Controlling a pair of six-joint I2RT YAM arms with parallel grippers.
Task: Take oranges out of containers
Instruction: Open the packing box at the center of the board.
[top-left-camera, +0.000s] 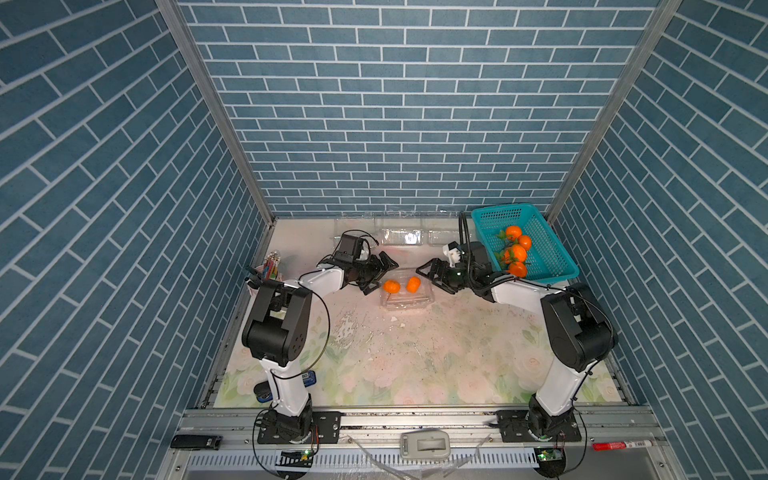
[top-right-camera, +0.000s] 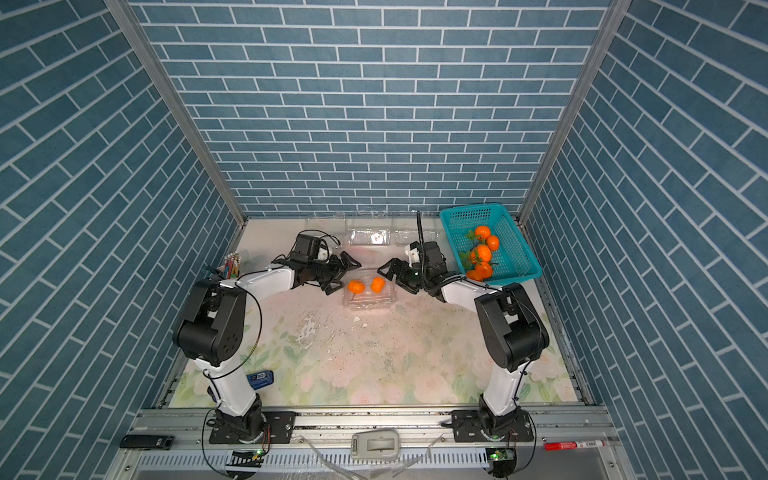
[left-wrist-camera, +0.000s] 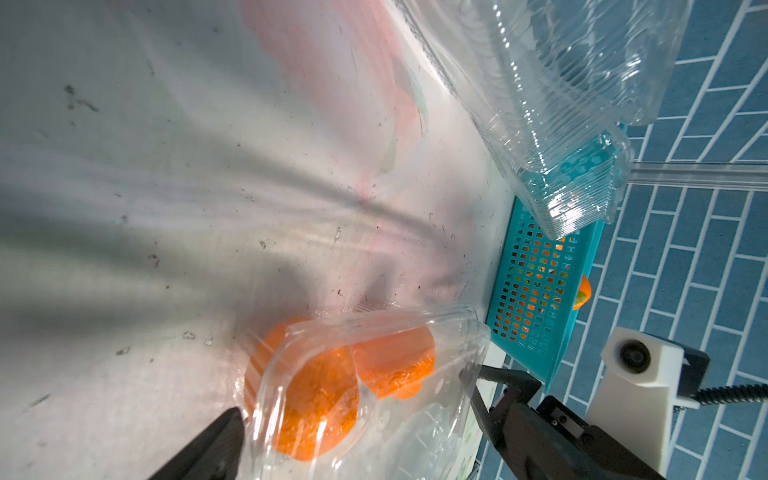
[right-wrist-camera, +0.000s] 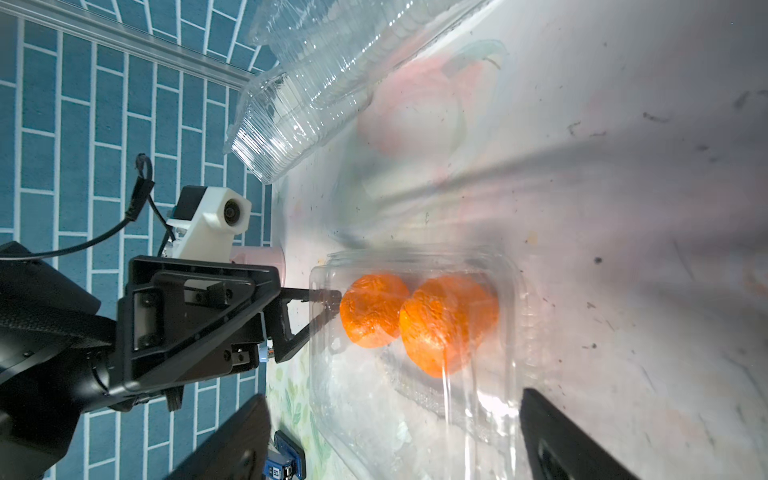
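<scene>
Floral worktop (top-left-camera: 415, 357): left gripper (top-left-camera: 381, 276), right gripper (top-left-camera: 432, 279), both wide, flank the box (top-left-camera: 409, 305); pin it, lift oranges (top-left-camera: 391, 286).

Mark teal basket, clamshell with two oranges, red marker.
teal basket (top-left-camera: 546, 254): in a top view, bare mesh floor.
clamshell (top-left-camera: 409, 302): in a top view, clear near half.
red marker (top-left-camera: 621, 445): in a top view, middle of barrel.

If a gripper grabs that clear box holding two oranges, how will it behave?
The clear box is thin ribbed plastic, so it will probably flex when squeezed. It looks light and may slide if pushed. The round oranges inside could roll and shift it.
</scene>
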